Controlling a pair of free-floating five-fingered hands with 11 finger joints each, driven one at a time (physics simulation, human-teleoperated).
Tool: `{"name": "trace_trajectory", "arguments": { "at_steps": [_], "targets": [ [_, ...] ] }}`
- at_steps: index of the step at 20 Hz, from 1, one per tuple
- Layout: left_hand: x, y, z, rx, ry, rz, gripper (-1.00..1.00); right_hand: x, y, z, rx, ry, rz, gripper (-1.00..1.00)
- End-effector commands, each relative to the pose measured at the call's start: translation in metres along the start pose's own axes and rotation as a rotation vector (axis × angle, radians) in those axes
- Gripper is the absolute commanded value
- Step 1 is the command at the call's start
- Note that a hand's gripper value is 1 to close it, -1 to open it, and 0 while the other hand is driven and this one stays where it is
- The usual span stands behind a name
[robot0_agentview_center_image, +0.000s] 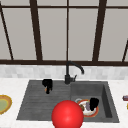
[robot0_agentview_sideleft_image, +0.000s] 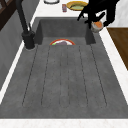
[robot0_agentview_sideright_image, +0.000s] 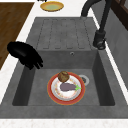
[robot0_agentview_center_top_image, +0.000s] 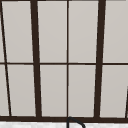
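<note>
Over the drainboard (robot0_agentview_center_image: 32, 100) at the front view's centre left, the left hand (robot0_agentview_center_image: 47, 83) is curled round a small orange cup (robot0_agentview_sideleft_image: 97, 25), seemingly mid-carry; setting it down calls for a level descent, while the right hand (robot0_agentview_center_image: 94, 103) hangs slack and unladen above the plate (robot0_agentview_sideright_image: 50, 88).

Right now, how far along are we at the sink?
Looks done: a plate with an eggplant and a brown lump lies in the basin. In hand: the left hand holds a small orange-topped cup in the air on the drainboard side. Probably left: that cup is not yet set down; the right hand hangs open above the plate.
</note>
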Motion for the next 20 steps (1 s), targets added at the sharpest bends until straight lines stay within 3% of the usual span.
{"name": "trace_trajectory", "arguments": {
  "at_steps": [1, 20],
  "targets": [
    [-0.019, 0.0, -0.029, -0.005, 0.002, -0.004, 1.0, 0.0, 0.0, 0.0, 0.0, 0.0, 0.0, 0.0],
    [-0.104, -0.018, -0.174, -0.016, 0.01, -0.002, 1.0, 0.0, 0.0, 0.0, 0.0, 0.0, 0.0, 0.0]
  ]
}}
